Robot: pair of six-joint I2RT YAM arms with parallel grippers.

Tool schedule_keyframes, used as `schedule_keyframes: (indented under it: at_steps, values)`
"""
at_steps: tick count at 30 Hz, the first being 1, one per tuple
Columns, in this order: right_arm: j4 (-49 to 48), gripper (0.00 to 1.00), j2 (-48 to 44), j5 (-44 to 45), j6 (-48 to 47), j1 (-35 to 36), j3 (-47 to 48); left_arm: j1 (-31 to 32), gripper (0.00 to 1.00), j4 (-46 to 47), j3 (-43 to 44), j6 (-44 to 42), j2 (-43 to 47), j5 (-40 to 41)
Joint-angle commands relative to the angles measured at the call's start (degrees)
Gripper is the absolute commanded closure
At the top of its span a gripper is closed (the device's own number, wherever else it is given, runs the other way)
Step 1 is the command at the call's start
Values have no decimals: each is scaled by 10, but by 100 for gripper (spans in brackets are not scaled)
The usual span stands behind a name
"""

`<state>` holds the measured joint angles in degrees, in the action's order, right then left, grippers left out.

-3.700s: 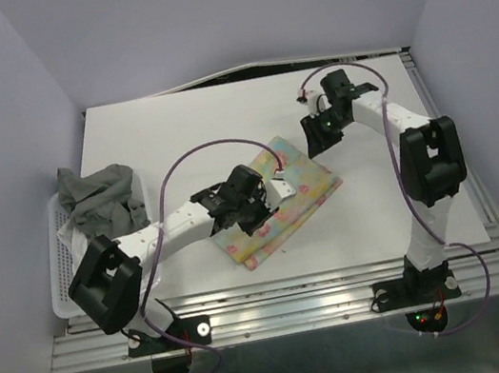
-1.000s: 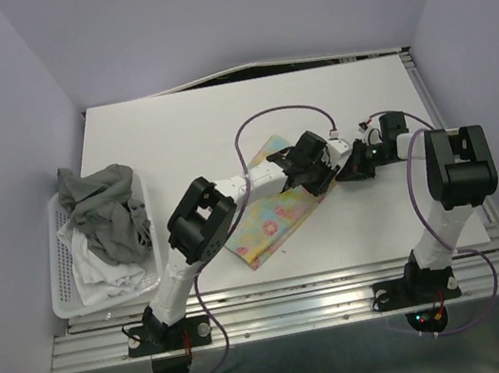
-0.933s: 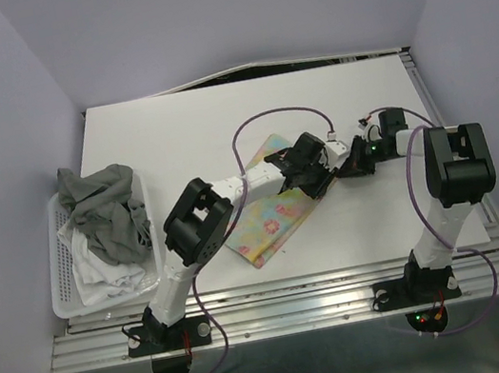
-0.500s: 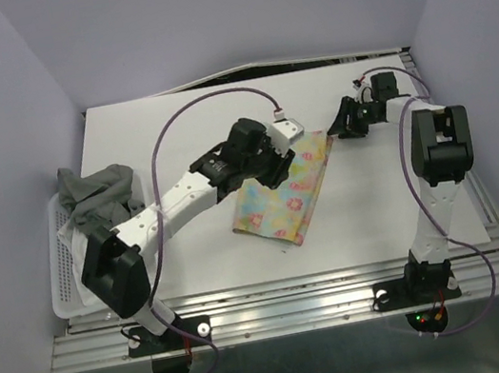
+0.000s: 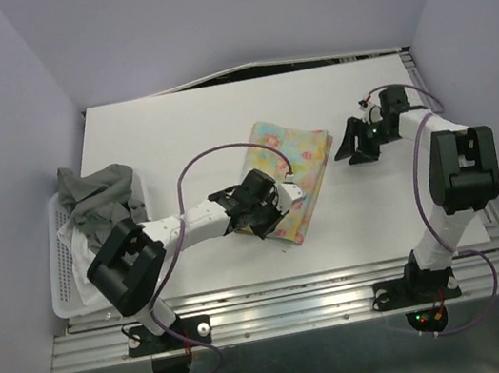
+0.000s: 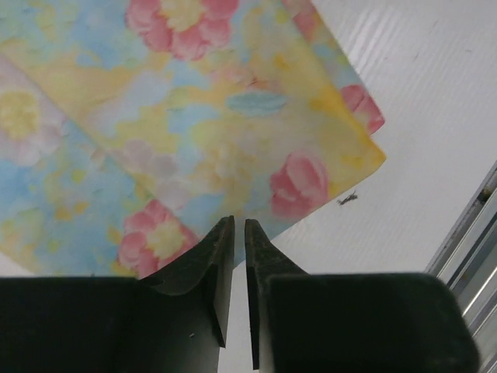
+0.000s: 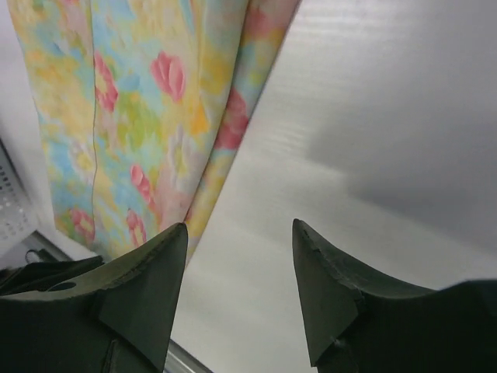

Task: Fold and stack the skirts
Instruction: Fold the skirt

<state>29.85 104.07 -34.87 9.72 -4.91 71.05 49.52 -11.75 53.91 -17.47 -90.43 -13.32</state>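
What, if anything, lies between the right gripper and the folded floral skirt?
Nothing visible. The right gripper hangs open just right of the floral skirt, and only bare white table shows between its fingers and the skirt's edge.

**Both arms at the floral skirt**
Left gripper over its near edge, jaws almost together; right gripper beside its right edge, jaws wide.

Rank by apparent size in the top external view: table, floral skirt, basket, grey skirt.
1. table, clearly largest.
2. floral skirt and basket: too close to call, and both are partly covered.
3. grey skirt: smallest as seen, but it is crumpled in the basket, so only the heap is ranked.
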Motion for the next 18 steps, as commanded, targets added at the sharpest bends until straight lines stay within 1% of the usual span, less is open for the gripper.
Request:
schedule_keyframes:
  at_steps: [1, 5, 7, 10, 11, 12, 14, 16, 17, 18]
  values:
    - [27, 39, -12, -80, 26, 17, -100, 23, 81, 58, 32, 16, -57, -21]
    - [-33, 38, -40, -110, 49, 29, -176, 37, 82, 73, 61, 37, -103, -42]
    - [-41, 38, -41, -119, 48, 41, -197, 42, 84, 75, 81, 44, -128, -54]
    - [-42, 38, -34, -121, 43, 58, -201, 47, 84, 74, 109, 62, -156, -63]
    - [-38, 38, -28, -119, 42, 65, -199, 47, 82, 74, 116, 67, -160, -63]
    - [-37, 38, -24, -115, 42, 65, -198, 47, 77, 74, 127, 74, -166, -64]
    - [-36, 37, -17, -111, 38, 65, -197, 47, 72, 74, 137, 78, -165, -62]
    - [-32, 33, -10, -111, 39, 70, -199, 47, 66, 74, 146, 82, -157, -60]
    - [-34, 22, -8, -114, 41, 70, -202, 46, 63, 75, 147, 85, -153, -61]
    - [-37, 17, -11, -111, 43, 76, -209, 47, 61, 78, 150, 89, -149, -60]
